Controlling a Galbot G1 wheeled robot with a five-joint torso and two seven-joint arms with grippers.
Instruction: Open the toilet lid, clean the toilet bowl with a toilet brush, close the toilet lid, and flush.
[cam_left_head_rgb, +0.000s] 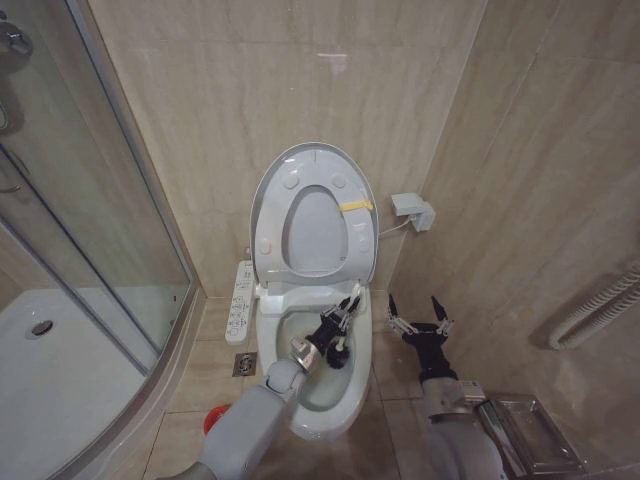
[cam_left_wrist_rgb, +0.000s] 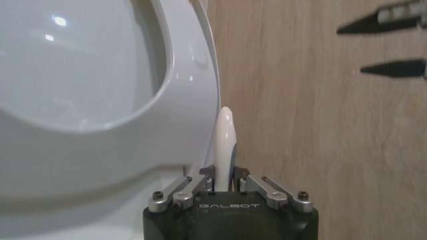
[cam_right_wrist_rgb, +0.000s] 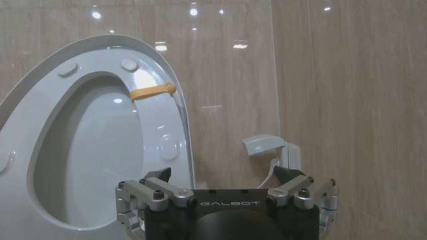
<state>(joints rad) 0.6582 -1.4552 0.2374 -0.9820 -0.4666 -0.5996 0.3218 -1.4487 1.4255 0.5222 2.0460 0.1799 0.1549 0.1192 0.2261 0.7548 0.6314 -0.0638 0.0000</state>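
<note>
White toilet brush (cam_left_wrist_rgb: 225, 137) beside seat edge

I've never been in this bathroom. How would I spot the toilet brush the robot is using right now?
Find the white toilet bowl against the tiled wall, its toilet lid raised. Over the bowl's opening the left gripper is shut on the toilet brush. It is the thin white stick with a dark head, unlike the empty right gripper beside the bowl.
</note>
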